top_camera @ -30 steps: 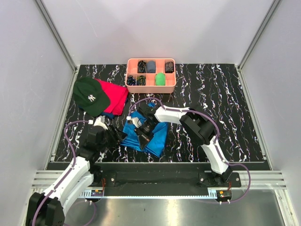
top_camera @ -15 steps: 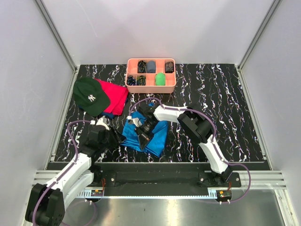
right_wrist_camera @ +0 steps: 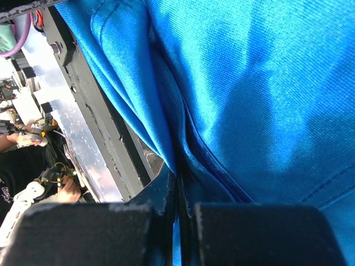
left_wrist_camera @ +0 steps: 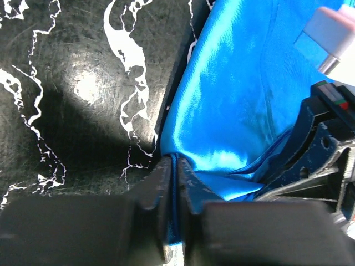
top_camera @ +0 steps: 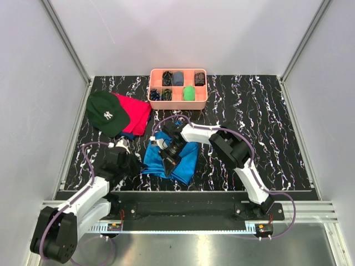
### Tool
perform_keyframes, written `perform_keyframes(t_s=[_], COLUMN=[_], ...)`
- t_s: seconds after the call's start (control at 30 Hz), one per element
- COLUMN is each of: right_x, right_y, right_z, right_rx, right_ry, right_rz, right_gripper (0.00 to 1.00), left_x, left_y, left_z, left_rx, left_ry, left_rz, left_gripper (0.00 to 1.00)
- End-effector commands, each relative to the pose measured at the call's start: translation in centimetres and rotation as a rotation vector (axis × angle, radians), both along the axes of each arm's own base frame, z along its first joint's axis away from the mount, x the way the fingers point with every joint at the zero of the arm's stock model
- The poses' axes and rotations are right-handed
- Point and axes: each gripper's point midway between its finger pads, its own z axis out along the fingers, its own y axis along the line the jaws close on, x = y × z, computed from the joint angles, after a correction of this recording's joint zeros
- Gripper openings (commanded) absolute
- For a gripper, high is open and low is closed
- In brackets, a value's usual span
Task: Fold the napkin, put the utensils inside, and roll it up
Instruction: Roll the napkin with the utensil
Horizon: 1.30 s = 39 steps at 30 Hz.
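The napkin (top_camera: pixel 186 162) lies bunched at the near-centre of the table (top_camera: pixel 266 122), left end effector (left_wrist_camera: pixel 173 166) clenched on its left edge and right end effector (right_wrist_camera: pixel 177 185) on a fold, presumably to pull it flat.

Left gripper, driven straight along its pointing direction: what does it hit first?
The napkin: the left gripper is shut on its edge, with more blue cloth straight ahead. The right gripper looks off to one side, though depth is unclear.

The bright blue cloth napkin (top_camera: pixel 187 159), thin and shiny, lies folded in rumpled layers on the black marbled desk (top_camera: pixel 266 122).
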Motion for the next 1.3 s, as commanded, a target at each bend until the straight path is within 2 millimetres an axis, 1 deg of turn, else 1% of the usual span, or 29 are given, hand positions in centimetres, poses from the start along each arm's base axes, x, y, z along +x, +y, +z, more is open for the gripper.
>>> perform_keyframes(t_s=[0.0, 0.03, 0.1, 0.13, 0.17, 0.2, 0.23, 0.27, 0.3, 0.33, 0.4, 0.43, 0.47, 0.5, 0.53, 0.57, 0.6, 0.63, 0.67, 0.7, 0.73, 0.77, 0.8, 0.83, 0.9, 0.93, 0.97, 1.13, 1.27], right_x=[2.5, 2.7, 2.9, 3.1, 3.1, 3.3, 3.4, 3.6, 3.7, 3.8, 3.9, 4.0, 3.6, 3.8, 4.4, 3.9, 3.9, 3.6, 4.0, 3.2, 3.1, 3.3, 2.3, 2.2, 2.1, 1.7, 1.9, 1.8, 0.7], right_y=[-1.6, -1.4, -1.2, -1.0, -1.0, -0.9, -0.6, -0.8, -0.7, -0.5, -0.4, -0.4, -0.6, -0.3, -0.4, -1.0, -0.2, -0.8, 0.0, 0.6, 0.0, 0.6, 1.3, 1.0, 1.9, 1.8, 2.3, 2.2, 2.4], right_z=[-3.0, -2.3, -1.5, -0.5, 0.0, 0.5, 1.8, 2.1, 2.6, 3.8, 4.6, 5.6, 5.3, 5.6, 6.3, 5.5, 5.8, 5.5, 6.1, 7.0, 6.2, 6.6, 7.1, 6.6, 7.3, 6.9, 7.1, 5.8, 4.9], right_rx=[-0.107, -0.092, -0.078, -0.059, -0.051, -0.040, -0.016, -0.016, -0.006, 0.014, 0.043, 0.058, 0.049, 0.066, 0.065, 0.048, 0.081, 0.067, 0.114, 0.148, 0.121, 0.148, 0.171, 0.149, 0.181, 0.172, 0.190, 0.167, 0.183], right_ry=[-0.163, -0.177, -0.191, -0.208, -0.216, -0.227, -0.251, -0.264, -0.278, -0.299, -0.327, -0.367, -0.384, -0.427, -0.498, -0.513, -0.556, -0.594, -0.641, -0.675, -0.712, -0.759, -0.798, -0.836, -0.912, -0.939, -0.963, -0.991, -0.970], right_rz=[-0.005, -0.010, -0.016, -0.021, -0.023, -0.028, -0.031, -0.037, -0.039, -0.044, -0.048, -0.056, -0.050, -0.053, -0.070, -0.070, -0.078, -0.093, -0.109, -0.108, -0.119, -0.128, -0.108, -0.112, -0.124, -0.121, -0.134, -0.103, -0.065], right_gripper=[0.06, 0.11, 0.19, 0.22, 0.29, 0.31, 0.34, 0.41, 0.44, 0.46, 0.52, 0.54, 0.55, 0.61, 0.63, 0.65, 0.69, 0.71, 0.72, 0.75, 0.78, 0.81, 0.82, 0.83, 0.84, 0.84, 0.84, 0.81, 0.74], left_x=[1.2, 1.1, 1.2, 1.0, 0.9, 1.1, 0.9, 1.0, 0.9, 0.6, 0.6, 0.5, 0.6, 0.6, 0.5, 0.6, 0.6, 0.6, 0.7, 0.7, 0.7, 0.9, 0.8, 0.9, 1.0, 1.1, 1.1, 1.1, 1.2], left_y=[-0.3, -0.3, -0.3, -0.3, -0.3, -0.3, -0.3, -0.3, -0.4, -0.3, -0.3, -0.3, -0.4, -0.6, -0.6, -0.7, -0.8, -0.8, -0.8, -1.0, -0.9, -0.9, -0.9, -0.9, -0.9, -0.8, -0.9, -0.8, -0.7], left_z=[1.4, 1.3, 1.3, 1.2, 0.9, 1.2, 1.0, 1.1, 1.0, 0.6, 0.7, 0.5, 0.6, 0.6, 0.4, 0.5, 0.5, 0.5, 0.5, 0.6, 0.5, 0.6, 0.6, 0.6, 0.7, 0.8, 0.9, 1.0, 1.2], left_rx=[-0.003, 0.005, 0.017, 0.025, 0.033, 0.036, 0.042, 0.045, 0.046, 0.051, 0.058, 0.054, 0.046, 0.036, 0.027, 0.021, 0.017, 0.008, 0.004, -0.005, -0.009, -0.011, -0.014, -0.013, -0.013, -0.012, -0.014, -0.013, -0.011], left_ry=[-0.028, -0.018, -0.004, 0.007, 0.023, 0.023, 0.037, 0.046, 0.054, 0.077, 0.090, 0.104, 0.108, 0.112, 0.130, 0.132, 0.138, 0.145, 0.149, 0.152, 0.160, 0.157, 0.163, 0.167, 0.167, 0.165, 0.164, 0.163, 0.150], left_rz=[-0.009, -0.016, -0.022, -0.034, -0.039, -0.045, -0.057, -0.063, -0.072, -0.083, -0.098, -0.101, -0.103, -0.107, -0.109, -0.111, -0.114, -0.116, -0.117, -0.122, -0.119, -0.119, -0.122, -0.120, -0.122, -0.122, -0.123, -0.119, -0.116], left_gripper=[0.03, 0.00, 0.00, 0.00, 0.00, 0.00, 0.00, 0.00, 0.00, 0.00, 0.00, 0.00, 0.00, 0.00, 0.00, 0.00, 0.00, 0.00, 0.00, 0.00, 0.00, 0.00, 0.00, 0.00, 0.00, 0.00, 0.00, 0.00, 0.00])
